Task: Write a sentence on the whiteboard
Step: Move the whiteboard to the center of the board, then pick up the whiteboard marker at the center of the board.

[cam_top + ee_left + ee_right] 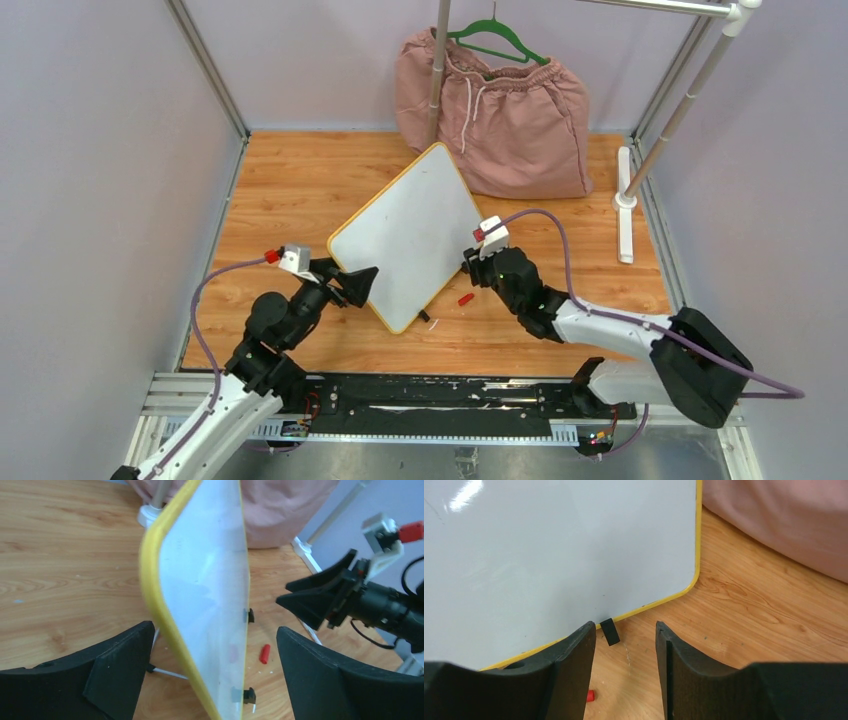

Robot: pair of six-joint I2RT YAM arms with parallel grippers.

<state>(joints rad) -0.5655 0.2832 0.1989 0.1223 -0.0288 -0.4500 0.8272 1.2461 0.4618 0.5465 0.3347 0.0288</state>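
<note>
From above, the whiteboard (410, 235) sits turned cornerwise at the middle of the wooden table (290, 190). Its far corner is close to the pink shorts (510, 120) at the back edge. The left gripper (366, 285) is at its left corner and the right gripper (468, 270) at its right edge. A red cap (465, 298) lies near the board's near corner.

In the left wrist view, the left gripper (215, 640) has its jaws wide apart, unclamped, with the whiteboard (205, 595) between them.

In the right wrist view, the right gripper (625, 630) has its jaws parted and holds nothing. The whiteboard's (549, 555) black foot (610, 631) is just ahead of them.
</note>
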